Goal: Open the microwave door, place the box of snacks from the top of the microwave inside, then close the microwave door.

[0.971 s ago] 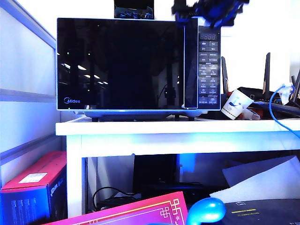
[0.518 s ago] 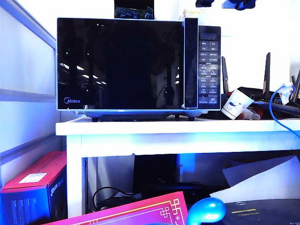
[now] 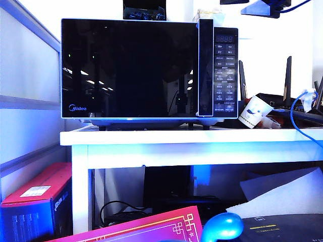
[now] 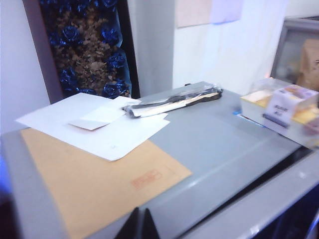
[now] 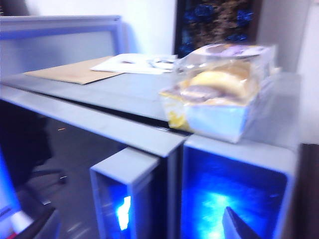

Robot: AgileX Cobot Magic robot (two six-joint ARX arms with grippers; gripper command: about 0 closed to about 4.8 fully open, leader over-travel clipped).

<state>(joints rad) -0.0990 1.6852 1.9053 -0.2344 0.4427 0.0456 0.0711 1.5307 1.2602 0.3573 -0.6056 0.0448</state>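
The door (image 3: 128, 68) is shut flush with the microwave (image 3: 149, 70), its glossy black pane filling the front from the left edge to the button panel (image 3: 225, 73). The box (image 5: 219, 92) sits on the microwave's top near the right front corner, a clear-wrapped pale carton; in the exterior view only a pale sliver of it shows above the top edge. It rests there unheld, waiting for the door to open first.

The right gripper (image 5: 234, 226) hangs in front of the microwave's upper right corner, well short of the box; two dark fingertips show at the frame's edges, and its jaws appear to stand wide apart with nothing between them. In the exterior view part of that arm shows dark above the panel. The left gripper (image 4: 138, 225) hovers over the front edge of the top near its left half, fingertips pressed together and empty, above a brown envelope (image 4: 94, 181) and white papers (image 4: 94, 124).

A black flower box (image 4: 82, 45) stands against the wall behind. The top's middle, between the papers and the box, lies bare, so there looks to be room to reach. The door likely swings leftward, toward the partition (image 3: 28, 85) beside the table (image 3: 192, 138).
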